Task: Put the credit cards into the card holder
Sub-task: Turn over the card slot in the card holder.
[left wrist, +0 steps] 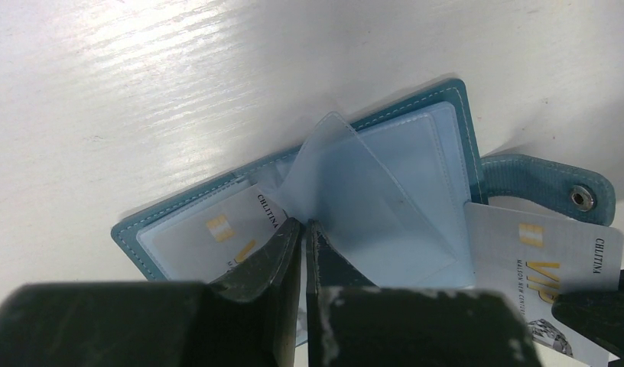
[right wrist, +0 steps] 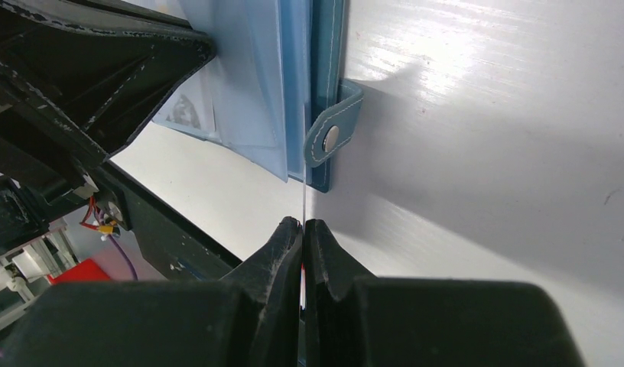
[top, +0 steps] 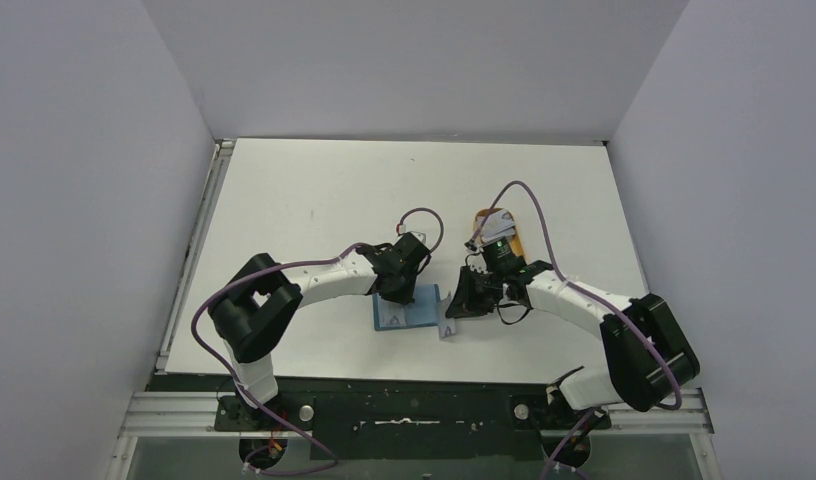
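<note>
The card holder's (left wrist: 471, 145) clear sleeve (left wrist: 355, 199) is pinched by the left gripper (left wrist: 303, 228). The credit card (left wrist: 554, 252), clamped in the right gripper (right wrist: 303, 226), should be squared to its mouth.

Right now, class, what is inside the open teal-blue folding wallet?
Clear plastic sleeves, one lifted by the left gripper; a whitish gold-chipped card sits in another sleeve. The gripper hides its lower part.

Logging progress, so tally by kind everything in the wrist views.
Wallet: 1
Cards: 2, sleeved card and card in right gripper
Grippers: 2, left gripper pinching a sleeve
Total: 5
</note>
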Available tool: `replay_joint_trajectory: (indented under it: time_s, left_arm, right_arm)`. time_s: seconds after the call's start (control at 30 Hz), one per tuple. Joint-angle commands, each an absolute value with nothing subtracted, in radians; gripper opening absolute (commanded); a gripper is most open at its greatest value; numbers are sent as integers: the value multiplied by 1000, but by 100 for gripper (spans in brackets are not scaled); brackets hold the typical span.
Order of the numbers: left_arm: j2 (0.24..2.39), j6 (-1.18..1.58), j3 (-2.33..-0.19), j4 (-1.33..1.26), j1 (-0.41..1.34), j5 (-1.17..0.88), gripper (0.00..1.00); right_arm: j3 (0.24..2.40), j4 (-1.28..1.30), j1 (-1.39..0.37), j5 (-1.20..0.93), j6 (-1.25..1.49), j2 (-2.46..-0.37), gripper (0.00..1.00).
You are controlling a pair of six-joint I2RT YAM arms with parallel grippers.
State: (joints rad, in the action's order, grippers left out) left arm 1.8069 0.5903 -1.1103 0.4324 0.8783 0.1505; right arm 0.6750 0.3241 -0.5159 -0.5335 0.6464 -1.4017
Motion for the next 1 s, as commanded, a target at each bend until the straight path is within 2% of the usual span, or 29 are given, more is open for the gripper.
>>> replay_joint_trajectory:
  time_s: [0.0, 0.33, 0.6, 0.97]
  left_arm:
    - [1830, 583, -1088, 449, 885, 154, 2]
    - [1832, 583, -1087, 449, 886, 153, 0]
    - [1832, 584, -1089, 447, 885, 151, 0]
    - [1832, 584, -1087, 446, 886, 150, 0]
  right_arm:
    - [678, 270, -511, -561, 646, -1403, 0]
    - [712, 284, -510, -516, 636, -1279, 0]
    - [791, 324, -509, -589, 571, -1398, 0]
    - [766, 306, -509, -576, 586, -1461, 0]
